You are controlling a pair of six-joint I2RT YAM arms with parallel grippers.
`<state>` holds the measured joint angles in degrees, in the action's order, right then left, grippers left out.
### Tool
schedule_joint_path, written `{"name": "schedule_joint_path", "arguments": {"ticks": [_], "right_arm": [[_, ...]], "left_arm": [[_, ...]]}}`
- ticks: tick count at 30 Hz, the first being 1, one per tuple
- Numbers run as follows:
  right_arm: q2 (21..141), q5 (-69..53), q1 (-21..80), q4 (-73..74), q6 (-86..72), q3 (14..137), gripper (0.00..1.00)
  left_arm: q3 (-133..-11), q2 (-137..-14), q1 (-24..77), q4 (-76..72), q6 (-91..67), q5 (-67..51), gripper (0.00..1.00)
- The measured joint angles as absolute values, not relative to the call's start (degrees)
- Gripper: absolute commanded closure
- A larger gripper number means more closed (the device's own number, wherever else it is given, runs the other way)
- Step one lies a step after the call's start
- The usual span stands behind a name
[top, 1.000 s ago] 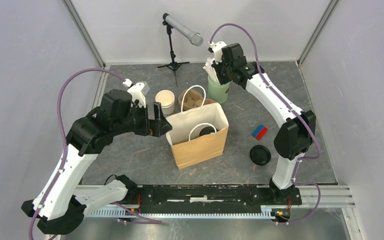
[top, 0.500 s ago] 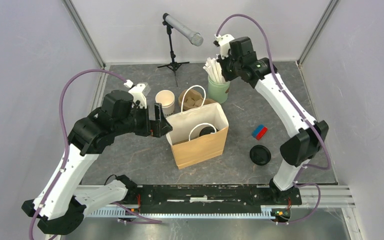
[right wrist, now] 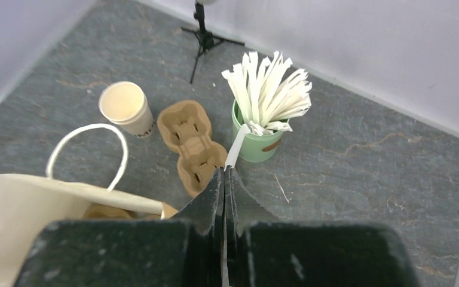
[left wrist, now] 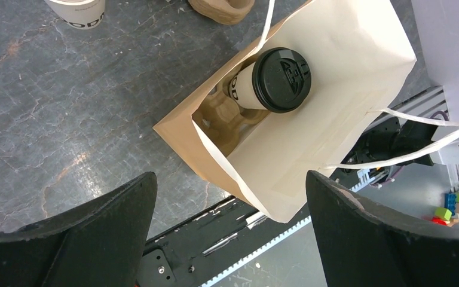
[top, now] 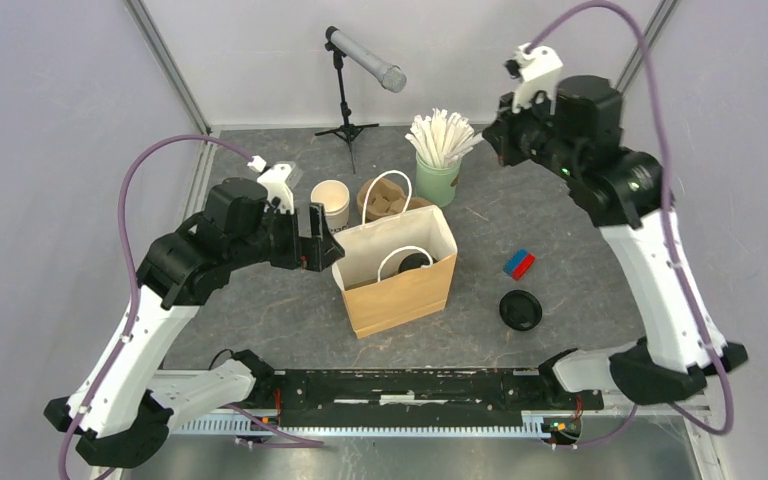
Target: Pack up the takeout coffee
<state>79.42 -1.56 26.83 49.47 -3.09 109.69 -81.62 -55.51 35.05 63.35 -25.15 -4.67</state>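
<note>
The takeout coffee (left wrist: 275,81), a white printed cup with a black lid (top: 415,262), stands in a cardboard carrier inside the open paper bag (top: 400,290). My left gripper (top: 315,240) hovers just left of the bag's rim. In the left wrist view the left gripper (left wrist: 230,179) is wide open with nothing between its fingers. My right gripper (top: 505,135) is raised at the back right, right of the green cup of straws (top: 438,170). In the right wrist view the right gripper (right wrist: 223,170) is shut on a thin white wrapped straw (right wrist: 237,146) that sticks out past its tips.
A stack of lidless cups (top: 330,203) and a brown carrier tray (top: 385,200) sit behind the bag. A loose black lid (top: 520,310) and a red-and-blue block (top: 519,264) lie to the bag's right. A microphone stand (top: 345,100) is at the back.
The right arm has lifted and swung right, away from the green cup, with its jaws still shut and a straw in them. The left arm has not moved.
</note>
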Motion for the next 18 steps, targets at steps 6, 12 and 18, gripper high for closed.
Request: {"name": "schedule_joint_path", "arguments": {"ticks": [6, 12, 18], "right_arm": [[69.45, -2.15, 26.83, 49.58, -4.78, 109.6, 1.0], [59.83, -8.86, 26.83, 45.69, -7.42, 104.16, 1.0], [53.98, -21.41, 26.83, 39.53, -11.33, 95.11, 1.0]], "left_arm": [[-83.0, -56.99, 35.05, 63.29, -24.97, -3.84, 0.0], [-84.47, -58.08, 35.05, 63.16, -25.02, -2.39, 0.0], [-84.58, -57.41, 35.05, 62.87, -25.02, -1.32, 0.0]]}}
